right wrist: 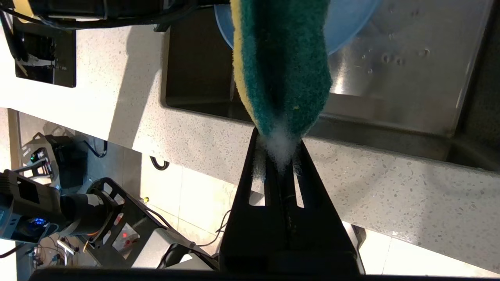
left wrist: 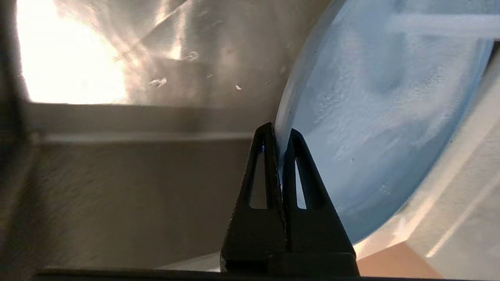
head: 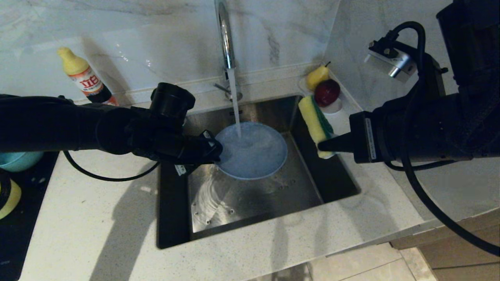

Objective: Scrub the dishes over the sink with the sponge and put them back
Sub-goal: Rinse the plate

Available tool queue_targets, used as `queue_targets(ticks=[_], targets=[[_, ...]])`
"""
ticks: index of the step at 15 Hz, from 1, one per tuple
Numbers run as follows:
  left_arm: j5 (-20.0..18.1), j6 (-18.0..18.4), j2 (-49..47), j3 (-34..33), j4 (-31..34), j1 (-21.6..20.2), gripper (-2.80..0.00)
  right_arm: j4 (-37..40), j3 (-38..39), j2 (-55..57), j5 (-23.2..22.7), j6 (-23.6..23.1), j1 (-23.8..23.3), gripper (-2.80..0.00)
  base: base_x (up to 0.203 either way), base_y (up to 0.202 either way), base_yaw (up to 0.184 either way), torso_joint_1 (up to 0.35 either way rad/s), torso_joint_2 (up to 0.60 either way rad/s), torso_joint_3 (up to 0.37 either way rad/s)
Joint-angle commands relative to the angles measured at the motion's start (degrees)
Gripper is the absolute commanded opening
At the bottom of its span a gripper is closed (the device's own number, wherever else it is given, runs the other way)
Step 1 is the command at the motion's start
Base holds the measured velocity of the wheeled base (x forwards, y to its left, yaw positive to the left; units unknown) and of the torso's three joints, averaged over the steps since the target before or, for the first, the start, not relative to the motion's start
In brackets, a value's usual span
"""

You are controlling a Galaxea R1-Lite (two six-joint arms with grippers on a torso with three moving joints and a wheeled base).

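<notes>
Holding plate (head: pixel 252 150) by its left rim over sink (head: pixel 336 183), under running water, left gripper (head: pixel 216 150) clamped | pinching sponge (head: pixel 314 125) upright, right gripper (head: pixel 324 146) closed | plate lying just left of sponge, green face turned away.

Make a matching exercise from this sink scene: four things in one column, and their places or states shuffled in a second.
Things
1. plate
2. sponge
3. teal bowl
4. soap bottle

States
A. stands by the back wall
B. pinched in the right gripper, clear of the plate
C. held by its rim in the left gripper, under the running tap
D. at the far left edge of the head view

Pairs: 1-C, 2-B, 3-D, 4-A
</notes>
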State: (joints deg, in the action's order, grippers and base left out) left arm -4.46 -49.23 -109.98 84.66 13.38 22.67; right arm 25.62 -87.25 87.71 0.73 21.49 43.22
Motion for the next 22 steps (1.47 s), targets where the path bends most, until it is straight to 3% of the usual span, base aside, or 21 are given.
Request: queue_targets(ticks=[1, 5, 8, 11, 12, 16, 22], targets=[[4.5, 0.0, 1.4, -0.5, -0.1, -0.1, -2.8, 0.1, 0.2, -0.2, 0.0, 0.1, 0.0, -2.8, 0.0, 0.0, 0.0, 0.0, 0.0, 0.0], [17.5, 3.6, 2.7, -0.6, -2.6, -0.4, -2.8, 0.1, 0.4, -0.3, 0.0, 0.1, 0.1, -2.8, 0.0, 0.0, 0.0, 0.0, 0.0, 0.0], [22.5, 9.7, 4.6, -2.6, -7.9, -1.6, -2.8, 0.1, 1.3, -0.6, -0.1, 0.1, 0.1, -2.8, 0.0, 0.0, 0.0, 0.0, 0.0, 0.0], [32.4, 16.4, 5.5, -4.6, -13.1, -2.1, -2.8, 0.0, 2.1, -1.3, -0.2, 0.1, 0.0, -2.8, 0.0, 0.0, 0.0, 0.0, 0.0, 0.0], [34.0, 18.5, 5.9, -5.7, -16.2, -2.4, -2.8, 0.0, 2.1, -1.2, -0.1, 0.0, 0.0, -2.8, 0.0, 0.0, 0.0, 0.0, 0.0, 0.0], [36.3, 28.8, 9.6, -13.1, -34.7, -3.3, -2.8, 0.0, 2.4, -1.2, -0.2, 0.0, 0.0, -2.8, 0.0, 0.0, 0.0, 0.0, 0.0, 0.0], [35.4, 51.8, 11.1, -27.1, -73.6, -3.4, -2.8, 0.0, 2.5, -0.7, -0.1, -0.3, 0.0, -2.8, 0.0, 0.0, 0.0, 0.0, 0.0, 0.0]])
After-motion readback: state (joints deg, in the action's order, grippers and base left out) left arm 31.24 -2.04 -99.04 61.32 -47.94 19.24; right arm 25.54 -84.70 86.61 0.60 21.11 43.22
